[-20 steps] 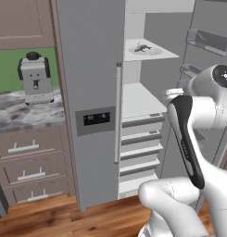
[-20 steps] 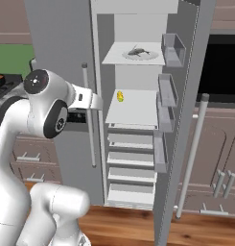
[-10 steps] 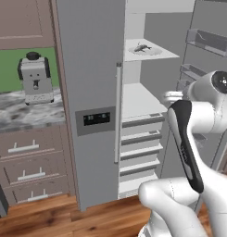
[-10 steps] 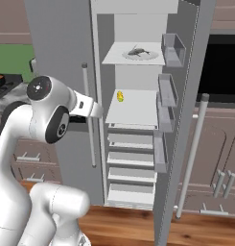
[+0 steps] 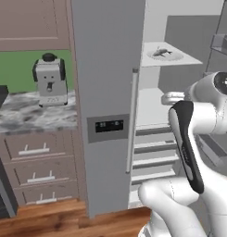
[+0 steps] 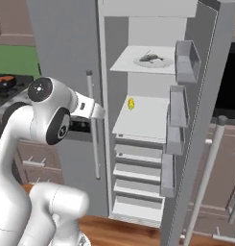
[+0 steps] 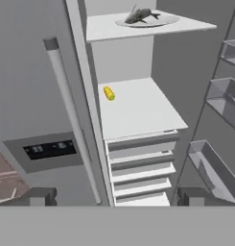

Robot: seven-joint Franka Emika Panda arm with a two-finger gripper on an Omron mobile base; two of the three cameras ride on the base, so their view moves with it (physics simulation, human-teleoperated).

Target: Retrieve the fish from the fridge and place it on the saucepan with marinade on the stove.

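Observation:
The fridge (image 5: 108, 92) stands with its right door swung open and its left door shut. On the top shelf, a small dark grey fish (image 7: 142, 15) lies on a pale round plate (image 7: 162, 21); it also shows as the fish (image 6: 150, 58) and the fish (image 5: 162, 52). My gripper (image 7: 116, 197) is open and empty. It hangs in front of the open compartment, well below and short of the fish. At the far left, the saucepan (image 6: 4, 80) with orange-brown marinade sits on the stove (image 6: 4, 98).
A small yellow item (image 7: 109, 92) lies on the middle shelf. Bins (image 6: 186, 62) line the open right door (image 6: 219, 120). The left door's long bar handle (image 7: 71, 115) is close to my hand. A coffee machine (image 5: 50, 81) stands on the marble counter (image 5: 36, 113).
The arm's upper joint has sunk a little and the hand has eased toward the open fridge. The jaws stayed open and the fish has not moved.

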